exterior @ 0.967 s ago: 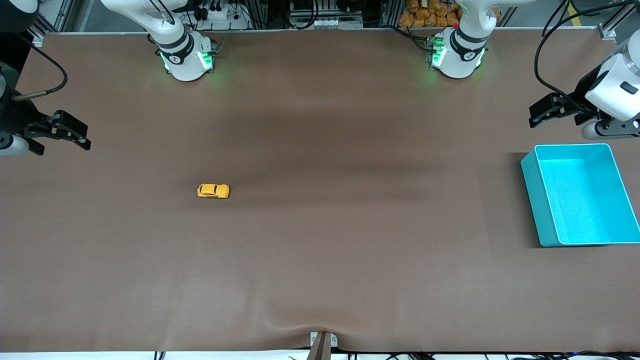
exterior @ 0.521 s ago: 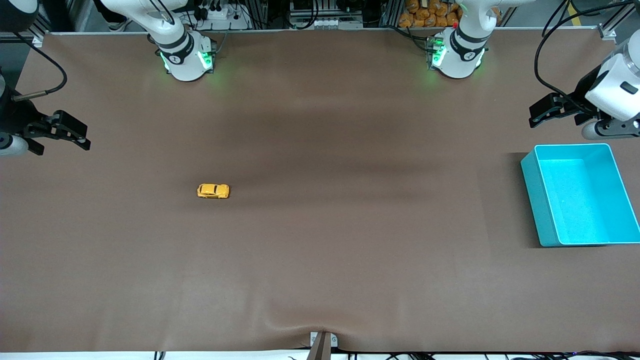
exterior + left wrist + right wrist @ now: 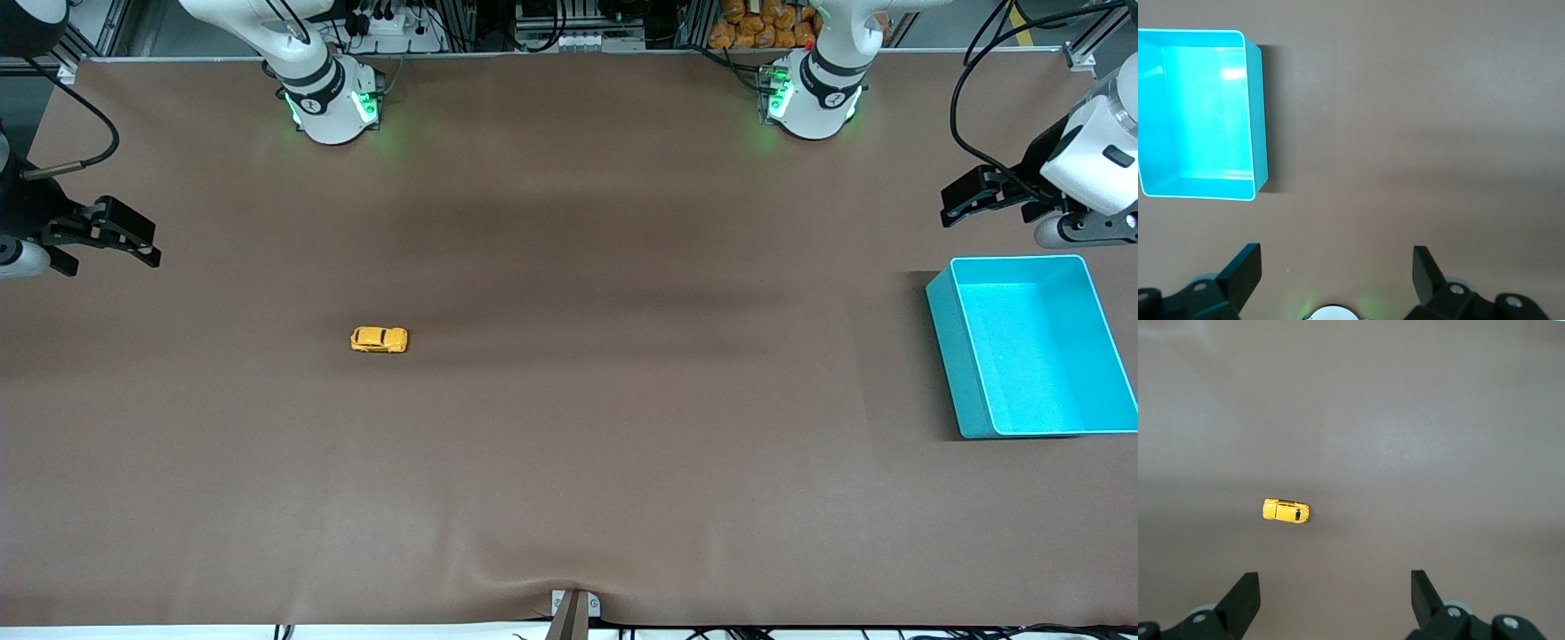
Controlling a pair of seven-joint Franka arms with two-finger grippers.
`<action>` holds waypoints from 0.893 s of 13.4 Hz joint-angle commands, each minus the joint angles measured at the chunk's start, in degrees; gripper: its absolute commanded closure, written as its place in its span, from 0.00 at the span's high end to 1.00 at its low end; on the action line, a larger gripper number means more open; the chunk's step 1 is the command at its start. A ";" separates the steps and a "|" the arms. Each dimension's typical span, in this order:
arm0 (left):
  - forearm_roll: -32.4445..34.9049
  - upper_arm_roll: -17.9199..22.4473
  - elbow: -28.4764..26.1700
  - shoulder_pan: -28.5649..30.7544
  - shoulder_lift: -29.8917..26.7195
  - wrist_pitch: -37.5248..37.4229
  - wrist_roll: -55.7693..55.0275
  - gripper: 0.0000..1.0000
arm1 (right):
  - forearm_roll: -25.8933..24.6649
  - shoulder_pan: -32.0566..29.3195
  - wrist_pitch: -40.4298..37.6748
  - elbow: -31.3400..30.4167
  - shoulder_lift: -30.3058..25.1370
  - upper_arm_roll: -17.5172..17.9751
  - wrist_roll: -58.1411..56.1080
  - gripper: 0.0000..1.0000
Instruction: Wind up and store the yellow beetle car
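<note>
The yellow beetle car (image 3: 380, 340) sits on its wheels on the brown table (image 3: 569, 444), toward the right arm's end, well apart from the turquoise bin (image 3: 953, 356). Both arms wait: the right gripper (image 3: 133, 240) and left gripper (image 3: 965, 203) hang with fingers spread, holding nothing.

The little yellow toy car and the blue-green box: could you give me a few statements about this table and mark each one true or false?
1. The small glossy yellow beetle car stands on its wheels on the brown table. True.
2. The car lies inside the turquoise plastic bin. False: the bin holds nothing; the car sits on the table toward the right arm's end.
3. The right gripper holds the car. False: it hangs open over the table edge, gripping nothing.
4. The left gripper is open, up in the air beside the bin. True.
5. The bin stands toward the left arm's end of the table. True.
</note>
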 commanded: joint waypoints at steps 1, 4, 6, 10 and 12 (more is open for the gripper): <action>-0.45 -0.15 0.36 0.29 -0.27 -0.97 -0.85 1.00 | 0.14 0.27 -0.24 0.43 -0.26 -0.23 0.44 1.00; -0.45 -0.15 0.36 0.29 -0.27 -0.97 -0.85 1.00 | 0.14 0.27 -0.16 0.43 -0.26 -0.23 0.44 1.00; -0.45 -0.15 0.36 0.20 -0.18 -0.97 -0.85 1.00 | 0.14 0.27 -0.07 0.43 -0.26 -0.23 0.44 1.00; -0.45 -0.15 0.36 0.29 -0.27 -0.97 -0.85 1.00 | 0.49 0.27 0.72 -0.10 0.71 -0.23 0.09 1.00; -0.45 -0.15 0.36 0.29 -0.18 -0.97 -0.85 1.00 | 0.58 0.27 1.16 -0.97 1.76 -0.23 0.00 1.00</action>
